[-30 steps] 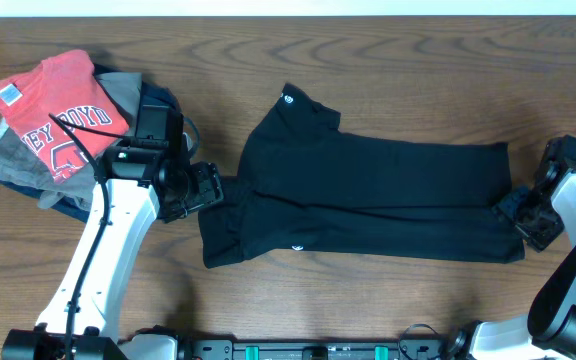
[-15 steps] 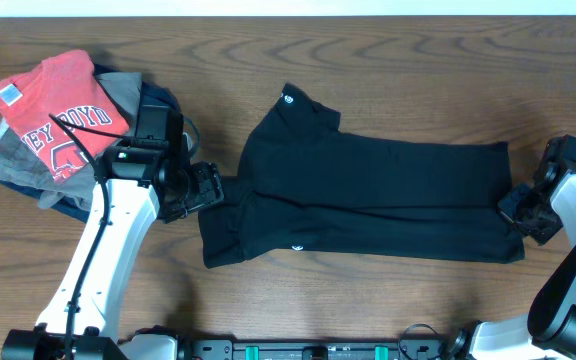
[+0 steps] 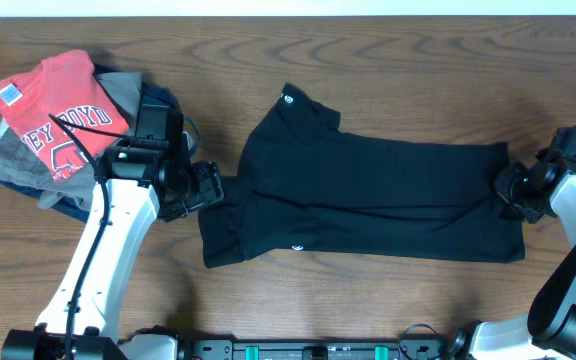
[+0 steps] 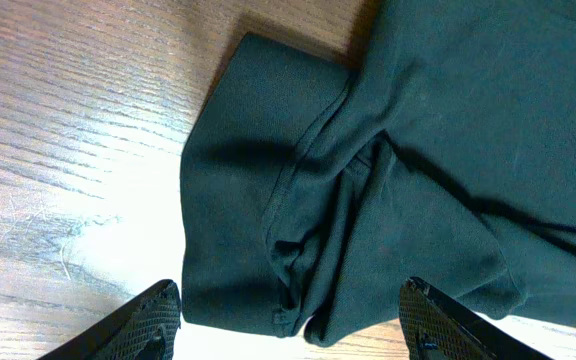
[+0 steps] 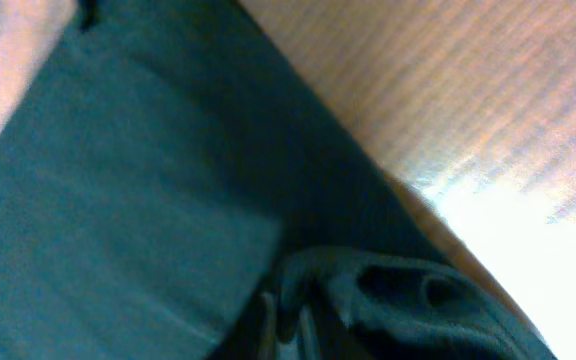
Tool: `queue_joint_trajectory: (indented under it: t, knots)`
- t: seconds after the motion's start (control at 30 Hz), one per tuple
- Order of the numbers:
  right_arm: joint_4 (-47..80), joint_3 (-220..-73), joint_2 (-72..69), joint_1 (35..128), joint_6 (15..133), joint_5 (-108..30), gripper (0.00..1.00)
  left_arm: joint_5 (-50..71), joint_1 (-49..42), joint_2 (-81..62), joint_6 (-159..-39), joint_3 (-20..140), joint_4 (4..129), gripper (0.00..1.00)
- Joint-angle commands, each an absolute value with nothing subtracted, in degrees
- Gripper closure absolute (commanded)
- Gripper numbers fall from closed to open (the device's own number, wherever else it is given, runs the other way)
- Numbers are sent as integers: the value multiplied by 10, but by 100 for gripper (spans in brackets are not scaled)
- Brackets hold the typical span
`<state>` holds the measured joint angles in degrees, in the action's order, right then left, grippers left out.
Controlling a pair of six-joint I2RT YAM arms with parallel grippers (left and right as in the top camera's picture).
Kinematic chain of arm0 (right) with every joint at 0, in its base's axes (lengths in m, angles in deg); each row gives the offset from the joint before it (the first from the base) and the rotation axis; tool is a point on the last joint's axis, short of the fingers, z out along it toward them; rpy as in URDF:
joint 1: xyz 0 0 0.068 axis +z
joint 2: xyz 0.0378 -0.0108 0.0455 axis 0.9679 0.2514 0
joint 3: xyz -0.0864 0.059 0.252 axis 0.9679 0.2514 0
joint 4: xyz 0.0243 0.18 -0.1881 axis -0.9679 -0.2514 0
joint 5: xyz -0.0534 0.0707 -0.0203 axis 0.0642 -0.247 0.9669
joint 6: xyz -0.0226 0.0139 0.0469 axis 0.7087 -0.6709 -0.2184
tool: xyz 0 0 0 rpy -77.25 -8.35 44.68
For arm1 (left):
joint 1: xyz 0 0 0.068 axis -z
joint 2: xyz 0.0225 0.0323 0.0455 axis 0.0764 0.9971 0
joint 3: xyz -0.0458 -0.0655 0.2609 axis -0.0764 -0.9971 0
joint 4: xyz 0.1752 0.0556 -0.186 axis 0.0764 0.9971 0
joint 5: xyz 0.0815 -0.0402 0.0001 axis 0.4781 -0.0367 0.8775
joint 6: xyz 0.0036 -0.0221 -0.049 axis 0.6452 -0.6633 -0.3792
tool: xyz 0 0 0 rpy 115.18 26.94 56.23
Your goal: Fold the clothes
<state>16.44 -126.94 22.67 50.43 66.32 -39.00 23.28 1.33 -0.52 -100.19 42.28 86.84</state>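
Note:
The clothes, a black T-shirt (image 3: 368, 200), lie folded lengthwise across the middle of the table, collar end to the left. My left gripper (image 3: 211, 188) hovers open at the shirt's left edge. In the left wrist view its fingers straddle the rumpled sleeve (image 4: 258, 230) without touching it. My right gripper (image 3: 509, 190) is at the shirt's right end, shut on the hem. In the blurred right wrist view a bunch of dark fabric (image 5: 408, 300) is pinched at the jaws (image 5: 298, 322).
A red T-shirt with white lettering (image 3: 63, 120) lies on top of grey and navy garments (image 3: 13, 160) at the far left, just behind my left arm. Bare wooden table (image 3: 418, 60) surrounds the black shirt.
My right gripper closed on the shirt's right hem and moved toward the far edge of the table. The left arm stayed still.

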Motion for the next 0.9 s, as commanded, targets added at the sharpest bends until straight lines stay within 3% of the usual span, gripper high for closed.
queue_joint_trajectory:
  t: [0.0, 0.07, 0.13, 0.23, 0.47, 0.87]
  knots:
    - [179, -1267, 231, 499, 670, -401, 79, 232, 11, -4, -1005, 427, 864, 28]
    - [196, -1267, 231, 499, 670, -399, 71, 232, 11, -4, -1005, 427, 855, 28]
    - [205, -1267, 231, 499, 669, -400, 69, 232, 11, -4, -1005, 427, 845, 27]
    - [231, -1268, 230, 499, 669, -402, 61, 231, 11, -4, -1003, 427, 824, 20]
    - [231, -1338, 201, 500, 712, -459, 39, 202, 11, 2, -914, 437, 718, 14]
    - [126, -1425, 188, 515, 745, -460, 33, 203, 12, 220, -838, 656, 668, 11]
